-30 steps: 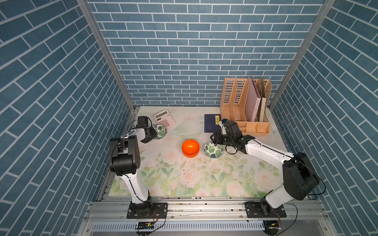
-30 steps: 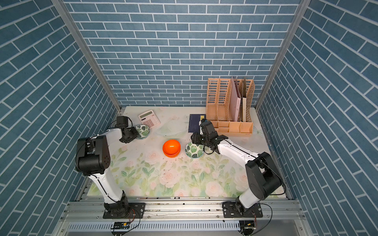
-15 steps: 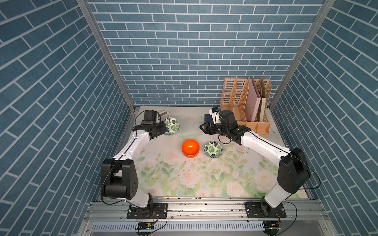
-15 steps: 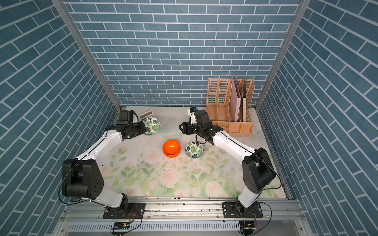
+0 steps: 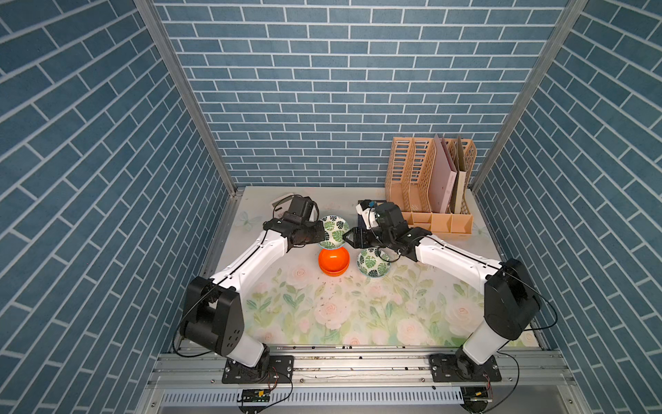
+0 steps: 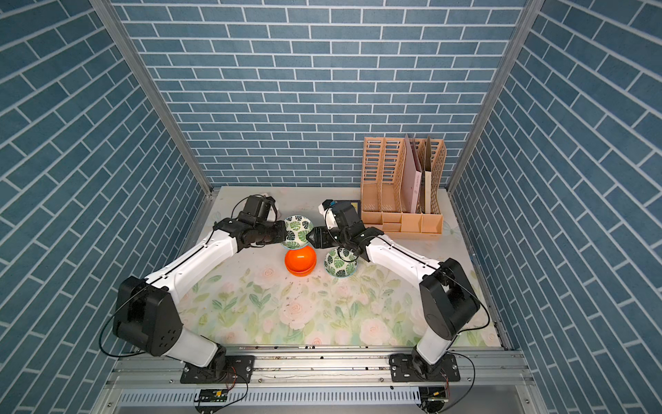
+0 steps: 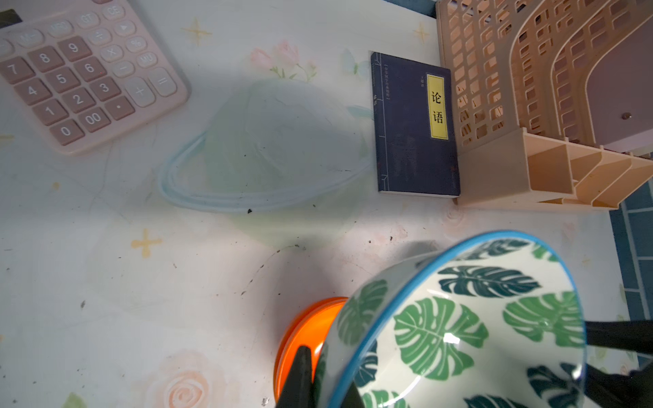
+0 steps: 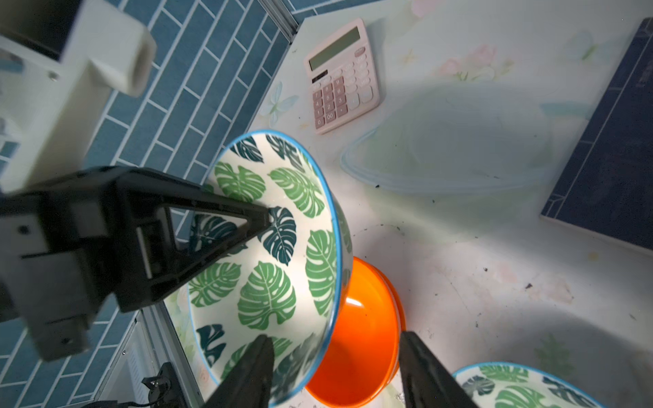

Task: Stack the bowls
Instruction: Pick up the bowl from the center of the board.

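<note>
Floral tabletop [image 5: 322,315], roomy near me. My left gripper [image 5: 323,234] pinches a white leaf-print, blue-rimmed bowl [image 5: 336,231] above nested glossy orange bowls [image 5: 334,261]; my right gripper [image 5: 346,237] gapes empty beside its rim, matching bowl [image 5: 373,264] nearby.

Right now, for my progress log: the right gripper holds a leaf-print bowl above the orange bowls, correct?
No: the left gripper holds the leaf-print bowl above the orange bowls; the right wrist view shows the right gripper open beside it.
</note>
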Motion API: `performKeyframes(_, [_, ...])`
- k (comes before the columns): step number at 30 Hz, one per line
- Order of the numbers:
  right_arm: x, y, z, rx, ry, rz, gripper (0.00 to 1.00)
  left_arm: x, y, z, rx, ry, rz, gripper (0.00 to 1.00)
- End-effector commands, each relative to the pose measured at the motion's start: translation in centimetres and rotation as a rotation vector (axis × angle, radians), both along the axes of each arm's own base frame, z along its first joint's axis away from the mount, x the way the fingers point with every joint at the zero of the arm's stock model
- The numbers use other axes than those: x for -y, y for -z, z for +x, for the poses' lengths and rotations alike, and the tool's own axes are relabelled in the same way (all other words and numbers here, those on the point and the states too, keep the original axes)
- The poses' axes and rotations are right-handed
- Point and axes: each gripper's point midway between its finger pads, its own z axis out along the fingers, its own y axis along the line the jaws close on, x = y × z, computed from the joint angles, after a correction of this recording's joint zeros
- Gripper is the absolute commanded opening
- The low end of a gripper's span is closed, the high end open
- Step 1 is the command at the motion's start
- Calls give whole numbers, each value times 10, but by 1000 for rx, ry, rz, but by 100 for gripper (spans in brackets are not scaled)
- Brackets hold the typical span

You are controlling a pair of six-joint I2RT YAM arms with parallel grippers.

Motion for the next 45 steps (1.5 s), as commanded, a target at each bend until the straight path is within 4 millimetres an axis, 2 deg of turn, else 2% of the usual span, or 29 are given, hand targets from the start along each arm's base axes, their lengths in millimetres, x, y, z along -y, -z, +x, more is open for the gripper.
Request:
performKeyframes(1, [-2,-11,-4,38,-14,10,59,13,-14,8,46,2,-14,8])
performKeyframes(10, [2,-4,3,24,26,-34,53,32,-12,3,51,42,-8,7])
performKeyframes(15, [3,10,6,-15,37,-85,36,36,-14,2,57,46,-17,7])
performKeyframes(24, [5,23,13,-46,61,-141,29,54,-13,-4,66,94,-30,5])
performKeyframes(31, [10,30,18,-54,85,-195,0,59,-11,-7,68,105,-36,5])
performKeyframes(35, [13,31,17,-62,93,-196,0,61,-5,-5,57,106,-34,7])
performKeyframes(36, [13,31,16,-65,94,-194,0,60,-4,-5,57,102,-33,16])
performKeyframes(37, [14,29,15,-69,99,-192,0,60,-5,-4,58,97,-33,33])
performKeyframes(38, [15,27,15,-75,104,-186,0,60,-6,-3,61,95,-35,41])
performKeyframes(40, [21,24,15,-92,118,-177,0,61,-12,-1,76,90,-40,52])
performKeyframes(42, [30,20,16,-115,134,-166,0,58,-20,3,95,76,-30,75])
performKeyframes(43, [37,19,18,-128,143,-165,0,58,-26,4,109,75,-30,83])
performKeyframes(44, [43,17,20,-137,150,-166,0,57,-32,5,122,74,-27,96])
performKeyframes(45, [50,16,22,-138,158,-170,0,55,-36,6,131,70,-23,99])
